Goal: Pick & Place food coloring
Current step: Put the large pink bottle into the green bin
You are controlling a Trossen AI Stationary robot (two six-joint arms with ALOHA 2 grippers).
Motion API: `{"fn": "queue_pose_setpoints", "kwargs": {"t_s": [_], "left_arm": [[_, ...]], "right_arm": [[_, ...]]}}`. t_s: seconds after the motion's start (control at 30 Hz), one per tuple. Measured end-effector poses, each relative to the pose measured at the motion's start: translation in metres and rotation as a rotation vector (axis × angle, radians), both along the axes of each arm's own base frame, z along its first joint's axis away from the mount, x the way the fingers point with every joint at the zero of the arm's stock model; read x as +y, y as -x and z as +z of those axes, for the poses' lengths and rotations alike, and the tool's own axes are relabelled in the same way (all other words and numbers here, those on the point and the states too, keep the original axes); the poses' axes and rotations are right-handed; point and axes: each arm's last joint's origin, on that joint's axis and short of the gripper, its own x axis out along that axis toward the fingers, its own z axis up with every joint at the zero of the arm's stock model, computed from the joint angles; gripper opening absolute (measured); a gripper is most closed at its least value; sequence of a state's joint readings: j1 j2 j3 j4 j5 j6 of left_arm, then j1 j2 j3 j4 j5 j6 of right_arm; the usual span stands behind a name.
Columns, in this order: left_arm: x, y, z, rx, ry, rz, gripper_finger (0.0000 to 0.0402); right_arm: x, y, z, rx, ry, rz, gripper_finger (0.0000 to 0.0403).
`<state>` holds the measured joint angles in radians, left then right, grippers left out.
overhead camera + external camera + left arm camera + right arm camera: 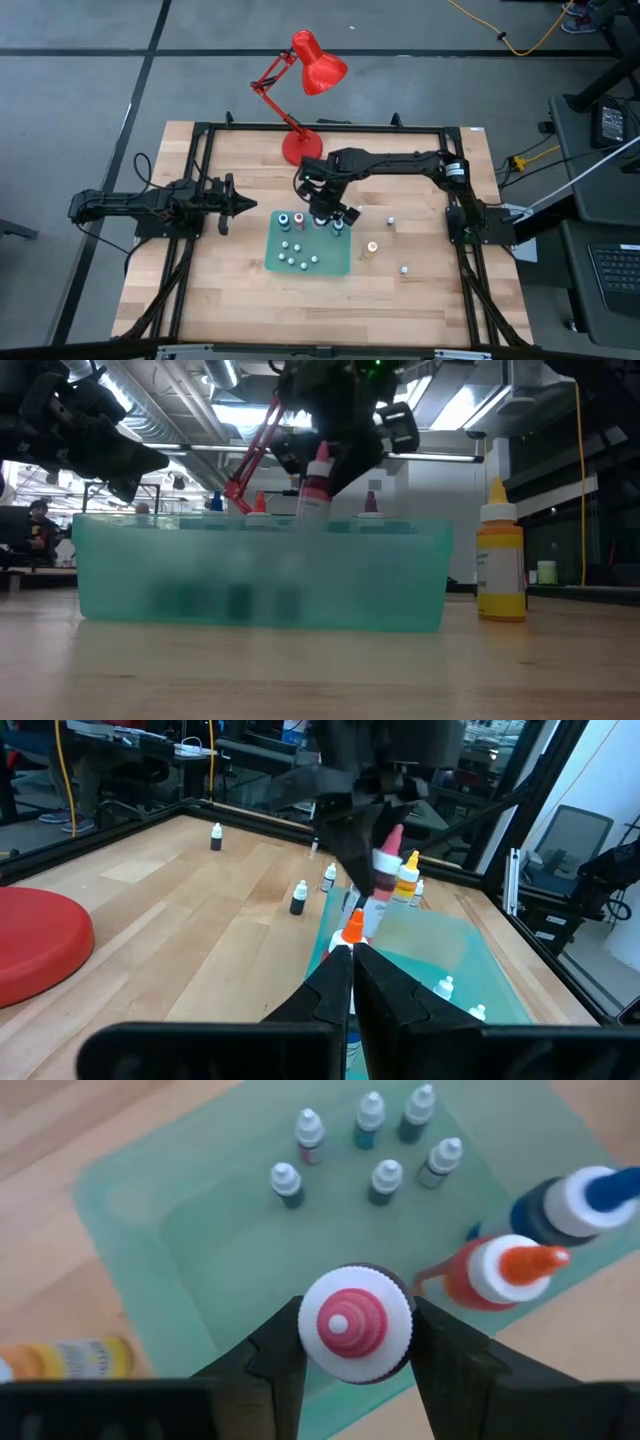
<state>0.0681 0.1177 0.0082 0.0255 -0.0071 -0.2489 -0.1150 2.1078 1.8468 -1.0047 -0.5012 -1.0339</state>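
You are holding a pink-capped food coloring bottle (356,1324) in the right end effector (356,1342), pinched at the cap collar and hanging upright over the green tray (342,262), where other bottles are already standing. It is looking light, rigid and smooth-sided, so it is likely to swing or slip; grip below the cap. The left end effector (228,203) is waiting clenched and empty beside the tray.

Food coloring bottles, mostly in green tray.
Pink-capped bottle (355,1323) upright, above tray (345,262); six small bottles (370,1140) stand inside; yellow bottle (500,563) outside.
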Motion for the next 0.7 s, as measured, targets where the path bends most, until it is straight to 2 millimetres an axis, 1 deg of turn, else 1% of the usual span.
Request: {"fn": "queue_pose_setpoints", "kwargs": {"t_s": [0.13,0.2,0.4,0.53,0.7], "left_arm": [[0.000,0.000,0.000,0.000,0.000,0.000,0.0013],[0.000,0.000,0.000,0.000,0.000,0.000,0.0012],[0.000,0.000,0.000,0.000,0.000,0.000,0.0009],[0.000,0.000,0.000,0.000,0.000,0.000,0.0011],[0.000,0.000,0.000,0.000,0.000,0.000,0.0012]], "right_arm": [[-0.002,-0.002,-0.005,-0.028,0.004,-0.008,0.0153],[-0.004,-0.007,-0.007,-0.045,0.002,-0.009,0.0152],[-0.005,-0.018,-0.025,0.026,-0.011,-0.013,0.0152],[-0.004,-0.017,-0.032,0.083,-0.018,-0.012,0.0152],[-0.006,-0.015,-0.031,0.101,-0.024,-0.016,0.0152]]}}
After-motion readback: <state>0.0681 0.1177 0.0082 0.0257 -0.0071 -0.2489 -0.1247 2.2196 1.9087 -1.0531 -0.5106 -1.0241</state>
